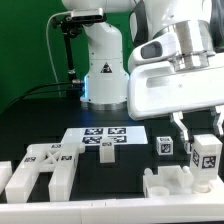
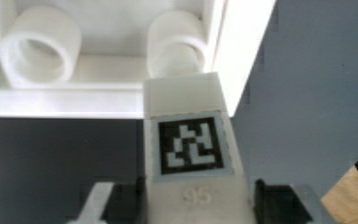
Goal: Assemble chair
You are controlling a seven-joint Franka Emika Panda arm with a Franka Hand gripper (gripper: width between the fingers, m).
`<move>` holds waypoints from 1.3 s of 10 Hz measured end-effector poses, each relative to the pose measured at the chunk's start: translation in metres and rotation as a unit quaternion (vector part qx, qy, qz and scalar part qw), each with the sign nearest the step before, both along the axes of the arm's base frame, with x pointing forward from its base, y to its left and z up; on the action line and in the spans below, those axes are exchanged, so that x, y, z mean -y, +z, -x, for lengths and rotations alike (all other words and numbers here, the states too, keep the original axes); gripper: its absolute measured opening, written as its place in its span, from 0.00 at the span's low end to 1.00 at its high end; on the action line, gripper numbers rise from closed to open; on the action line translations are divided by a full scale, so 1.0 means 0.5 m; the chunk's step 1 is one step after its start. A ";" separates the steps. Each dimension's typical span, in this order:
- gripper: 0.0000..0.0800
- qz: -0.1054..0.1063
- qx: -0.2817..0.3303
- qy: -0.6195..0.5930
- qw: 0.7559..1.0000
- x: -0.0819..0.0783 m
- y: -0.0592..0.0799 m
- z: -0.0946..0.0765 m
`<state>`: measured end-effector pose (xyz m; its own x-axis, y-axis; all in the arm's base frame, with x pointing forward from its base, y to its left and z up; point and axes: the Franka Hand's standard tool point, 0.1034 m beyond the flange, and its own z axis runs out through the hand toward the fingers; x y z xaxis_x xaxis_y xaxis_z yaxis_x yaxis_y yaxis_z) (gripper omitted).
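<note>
The end effector (image 1: 199, 132) is hanging low at the exterior view's right, its fingers sitting narrow and gripping a tagged block (image 2: 190, 130) by its two sides; the wrist view is showing that block running straight out from between the jaws, its tag facing the camera. Just past its far end, the socketed piece (image 2: 105, 78) is lying with two round openings showing; in the exterior view that piece (image 1: 168, 183) is sitting near the front edge of the black surface (image 1: 135, 160), and I cannot tell whether the held block is touching it or hovering just short. A second tagged block (image 1: 165, 147) is standing just beside the gripped one; the cross-braced panel (image 1: 45, 165) is lying well apart at the exterior view's left, with the marker board (image 1: 100, 138) between. To my eye the arm is lining the block up for seating, and that is where things are looking risky; the block's end is lined up with the wrist view's right-hand opening, but pressing on could be jamming it on the rim, twisting it in the grip, or shoving the socketed piece toward the edge; a sideways correction could also be knocking the neighbouring block over.
</note>
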<state>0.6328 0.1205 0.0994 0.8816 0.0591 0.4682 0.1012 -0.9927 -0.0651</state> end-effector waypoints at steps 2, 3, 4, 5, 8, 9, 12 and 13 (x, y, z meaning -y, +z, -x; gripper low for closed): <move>0.36 0.000 0.001 0.001 1.000 -0.003 -0.009 0.002; 0.36 -0.001 0.005 0.000 1.000 -0.002 -0.015 0.001; 0.36 -0.001 0.014 -0.001 1.000 -0.002 -0.018 0.000; 0.36 -0.002 0.026 -0.001 1.000 0.000 -0.020 0.000; 0.36 0.002 0.036 0.005 0.999 0.005 -0.021 0.000; 0.45 0.003 0.036 0.007 0.999 0.005 -0.021 0.000; 0.78 0.006 0.037 0.011 0.999 0.005 -0.021 0.000; 0.80 0.006 0.037 0.012 0.999 0.005 -0.021 0.000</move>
